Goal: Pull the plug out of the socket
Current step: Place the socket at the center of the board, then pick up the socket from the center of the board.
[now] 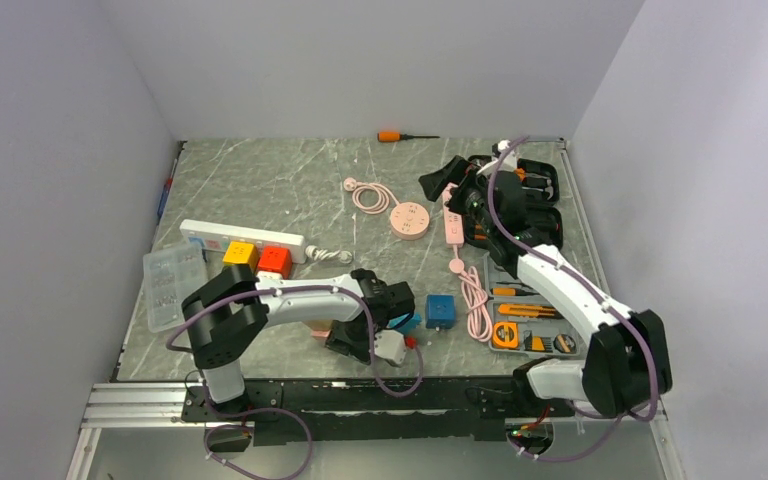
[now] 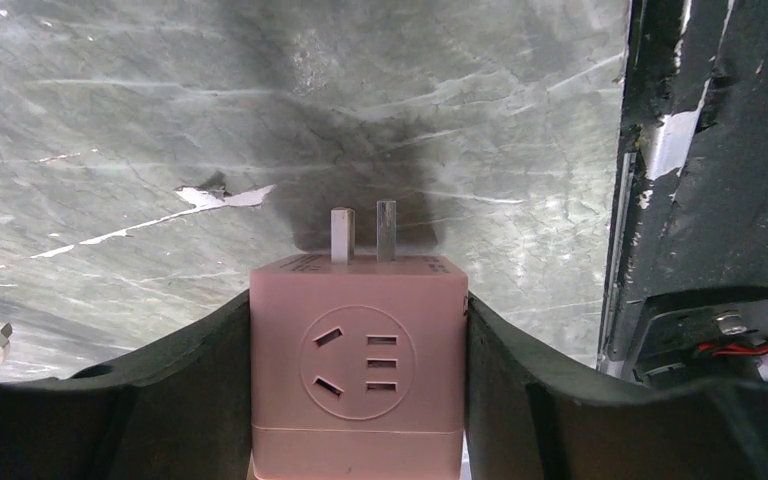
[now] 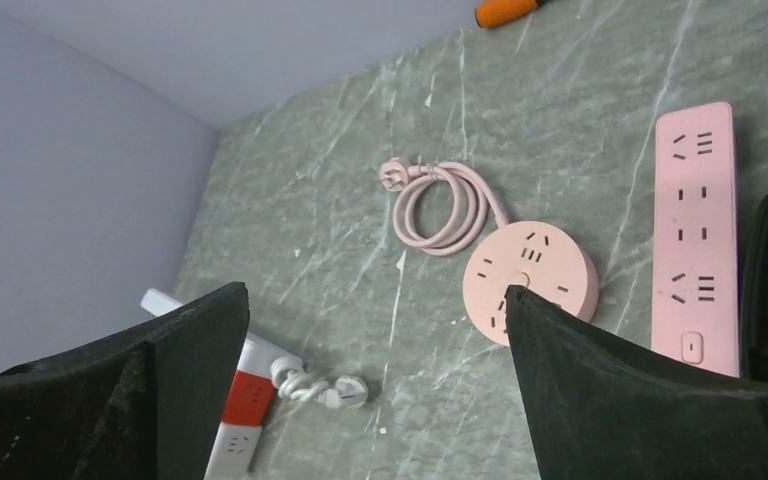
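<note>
From above, take the round pink socket [image 1: 411, 220] as your mark. Far to its left and nearer to the arms lies a clear box [image 1: 173, 285]; its small parts are too fine to name. To the right of the socket, also nearer to the arms, an open tool case [image 1: 530, 322] holds orange and black hand tools. The left pincer [image 1: 345, 338] is low over the table [image 1: 260, 180], nearer to the arms than the socket. The right pincer [image 1: 438, 183] hangs just to the right of the socket. The table is grey-green marble, with plain grey walls [image 1: 360, 60] on three sides.

In the left wrist view, the left pincer [image 2: 357, 300] grips the pink cube plug [image 2: 357, 365] by its two sides. Its two prongs [image 2: 360, 232] are bare and stand free over the table.

In the right wrist view, the right pincer [image 3: 375, 300] stands wide with nothing in it. The socket lies below it, with a pink strip [image 3: 695, 235] just beside the socket.
</note>
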You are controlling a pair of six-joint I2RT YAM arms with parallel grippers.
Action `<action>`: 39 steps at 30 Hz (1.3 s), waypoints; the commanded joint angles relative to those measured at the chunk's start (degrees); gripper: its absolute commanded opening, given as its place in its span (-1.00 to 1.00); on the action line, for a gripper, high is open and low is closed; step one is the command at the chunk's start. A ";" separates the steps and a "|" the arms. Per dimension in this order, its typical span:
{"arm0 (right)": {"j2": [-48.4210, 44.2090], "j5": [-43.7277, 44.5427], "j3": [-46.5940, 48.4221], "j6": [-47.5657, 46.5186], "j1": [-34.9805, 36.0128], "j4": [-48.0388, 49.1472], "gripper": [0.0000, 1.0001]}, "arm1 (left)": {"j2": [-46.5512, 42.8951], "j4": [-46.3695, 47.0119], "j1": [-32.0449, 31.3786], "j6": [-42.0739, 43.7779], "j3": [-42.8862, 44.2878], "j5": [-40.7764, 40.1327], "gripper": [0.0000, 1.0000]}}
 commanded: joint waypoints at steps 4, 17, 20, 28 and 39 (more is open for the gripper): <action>-6.89 0.78 -3.83 -0.95 -0.29 -2.52 1.00 | 5.03 3.62 -1.55 -3.55 6.29 3.87 -0.32; -11.97 1.45 -5.68 -3.08 -0.28 -6.10 1.00 | 0.63 4.65 -1.42 -8.20 11.42 6.54 0.99; -12.39 1.47 -5.99 -3.36 -0.28 -6.45 1.00 | -1.19 4.41 -1.18 -8.54 11.90 5.93 0.99; -14.11 0.74 -5.93 -6.71 -0.36 -9.18 1.00 | -8.46 -5.50 7.95 -9.67 23.96 5.66 0.99; -17.00 -12.92 -14.40 -0.84 -0.73 -2.00 1.00 | -35.50 2.59 37.04 -15.39 14.63 14.53 0.99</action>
